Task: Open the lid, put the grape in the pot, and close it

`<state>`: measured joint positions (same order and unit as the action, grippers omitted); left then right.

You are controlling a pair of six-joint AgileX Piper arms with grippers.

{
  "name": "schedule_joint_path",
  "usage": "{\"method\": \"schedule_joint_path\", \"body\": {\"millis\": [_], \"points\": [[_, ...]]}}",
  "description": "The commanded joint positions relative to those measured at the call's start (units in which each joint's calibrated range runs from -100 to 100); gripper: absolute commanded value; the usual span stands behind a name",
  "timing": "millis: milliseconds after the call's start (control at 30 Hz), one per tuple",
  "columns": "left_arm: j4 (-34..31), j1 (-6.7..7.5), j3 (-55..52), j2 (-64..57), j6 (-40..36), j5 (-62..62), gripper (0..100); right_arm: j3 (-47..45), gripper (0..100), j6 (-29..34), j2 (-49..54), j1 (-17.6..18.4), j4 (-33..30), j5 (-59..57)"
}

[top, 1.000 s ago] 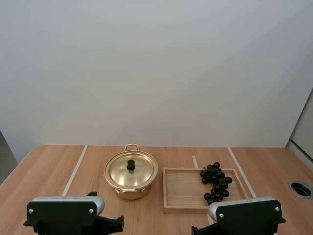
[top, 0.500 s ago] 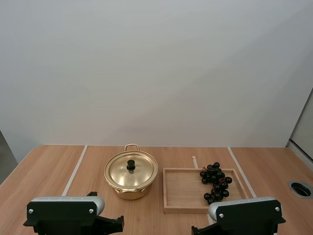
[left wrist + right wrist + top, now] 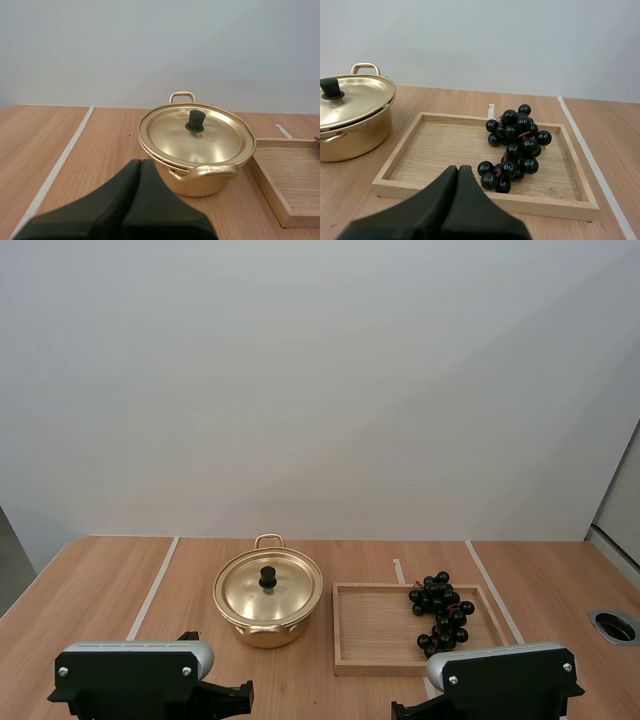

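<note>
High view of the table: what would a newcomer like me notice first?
A shiny gold pot with its lid on stands mid-table, just left of a wooden tray. A bunch of dark grapes lies at the tray's right end. The left gripper points at the pot and the right gripper at the tray, both shut on nothing.

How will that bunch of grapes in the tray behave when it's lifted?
The grapes sit on thin reddish stems, so the bunch will probably flop and dangle. The berries look round and glossy, so a pinch may slip off them.
</note>
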<state>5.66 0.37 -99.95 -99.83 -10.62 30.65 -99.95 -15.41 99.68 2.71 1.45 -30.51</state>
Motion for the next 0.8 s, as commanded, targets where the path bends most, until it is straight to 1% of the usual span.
{"method": "schedule_joint_path", "body": {"millis": [0, 67, 133, 367, 400, 433, 467, 533, 567, 667, 733, 767], "points": [[-0.2, -0.05, -0.05, -0.17, -0.43, -1.41, 0, -0.05, 0, -0.31, 0.32, -0.16, 0.79, 0.74], [-0.2, -0.05, -0.05, -0.17, -0.43, -1.41, 0, -0.05, 0, -0.51, 0.32, -0.16, -0.23, 0.58], [-0.32, -0.05, 0.26, -0.17, -0.43, -1.24, 0, 0.56, 0, -0.51, 0.32, -0.16, -1.45, -2.17], [-0.43, -0.05, 10.68, -0.17, 1.5, 7.6, 0, 11.86, 0, -0.3, 0.32, -0.16, -0.64, -10.32], [-0.43, -0.05, 13.64, -0.17, 1.5, 9.41, 0, 15.6, 0, -0.3, 0.32, -0.16, 0.42, -14.89], [-0.43, -0.05, 14.96, -0.17, 1.5, 10.56, 0, 17.0, 0, -0.3, 0.32, -0.16, 0.67, -16.33], [-0.43, -0.05, 18.09, -0.17, 1.5, 13.8, 0, 19.17, 0, -0.22, 0.32, -0.16, 0.69, -16.1], [-0.72, -0.05, 21.83, -0.17, 1.75, 16.27, 0, 22.23, 0, -0.22, 0.32, -0.16, 0.8, -18.59], [-0.72, -0.05, 23.53, -0.17, 1.89, 18.0, 0, 23.91, 0, -0.22, 0.32, -0.16, 0.92, -20.97], [-0.72, -0.05, 30.35, -0.17, 2.58, 30.66, 0, 28.57, 0, -0.22, 0.32, -0.16, 1.28, -30.53], [-0.83, -0.05, 32.72, -0.17, 3.07, 35.31, 0, 29.97, 0, -0.22, 0.32, -0.16, 0.88, -34.73], [-0.83, -0.05, 33.28, -0.17, 3.16, 36.3, 0, 30.34, 0, -0.22, 0.32, -0.16, 0.88, -34.95]]}}
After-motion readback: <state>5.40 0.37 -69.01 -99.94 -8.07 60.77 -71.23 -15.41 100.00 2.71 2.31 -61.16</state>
